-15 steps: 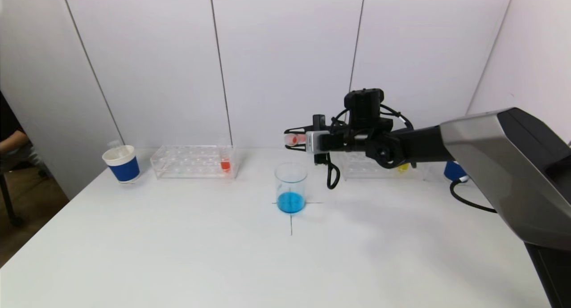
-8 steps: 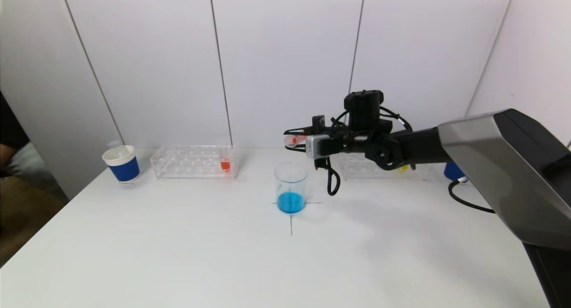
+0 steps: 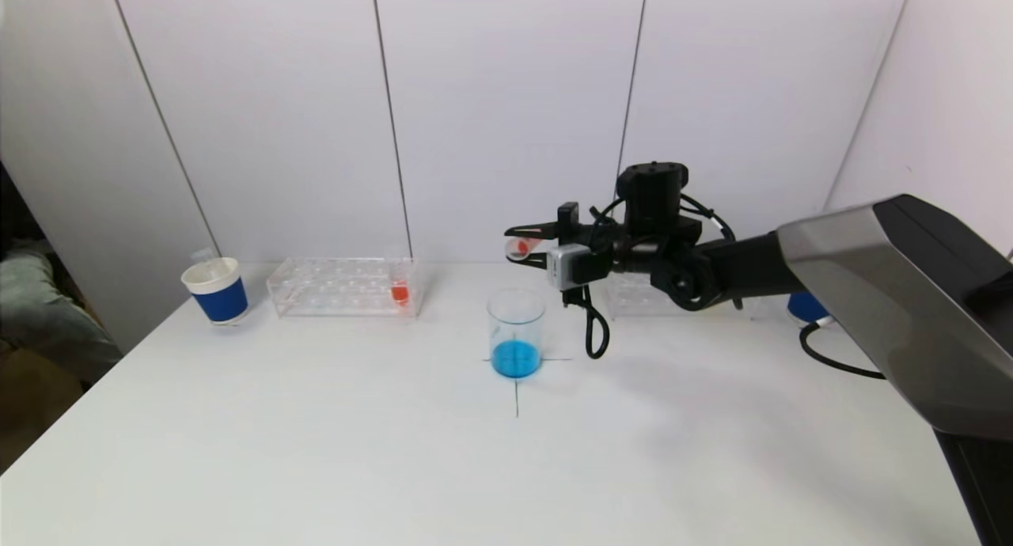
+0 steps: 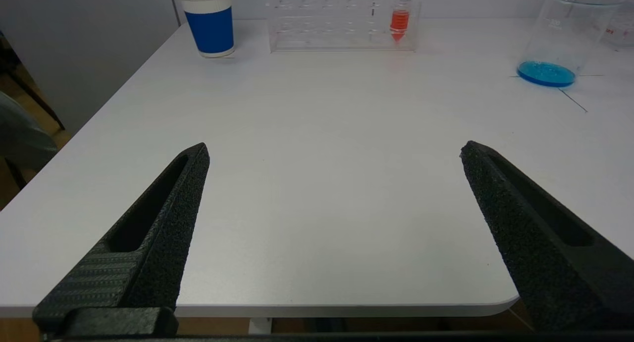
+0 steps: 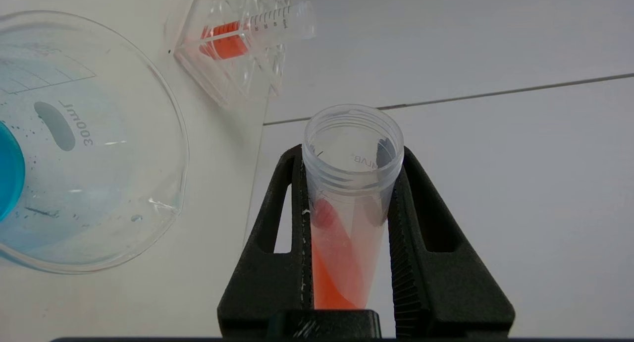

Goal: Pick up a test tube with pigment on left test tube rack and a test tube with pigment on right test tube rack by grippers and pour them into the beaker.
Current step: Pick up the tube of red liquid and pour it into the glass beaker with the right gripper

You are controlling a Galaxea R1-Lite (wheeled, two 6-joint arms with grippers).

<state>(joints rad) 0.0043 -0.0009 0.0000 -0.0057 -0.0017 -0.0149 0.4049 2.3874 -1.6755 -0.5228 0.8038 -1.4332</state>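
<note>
- right gripper [image 3: 529,248] clamped on a clear plastic test tube [image 5: 349,193], held above the beaker [image 3: 516,332] and tipped nearly level, open mouth toward the robot's left.
- orange pigment lying along the lower wall of that tube, threaded rim and a small printed mark inside visible only in the right wrist view.
- black fingers [image 5: 431,262] with a gritty, ribbed inner face and slotted cut-outs, pressed flat on both sides of the tube.
- clear glass, round, thin-rimmed, marked 300ml, a shallow pool of blue liquid at the bottom; standing on a thin black cross drawn on the matte white table [image 3: 316,451].
- left test tube rack [image 3: 344,286]: clear boxy acrylic, one graduated conical tube with orange pigment [image 3: 400,291] upright at its end nearest the beaker.
- right test tube rack [image 3: 633,293] mostly hidden behind the arm in the head view.
- blue-and-white paper cup [image 3: 215,290] beyond the left rack's outer end.
- left gripper [image 4: 332,153] seen only from its own wrist camera: wide apart, nothing between the rough black wedge tips, raised near the table's front edge.
</note>
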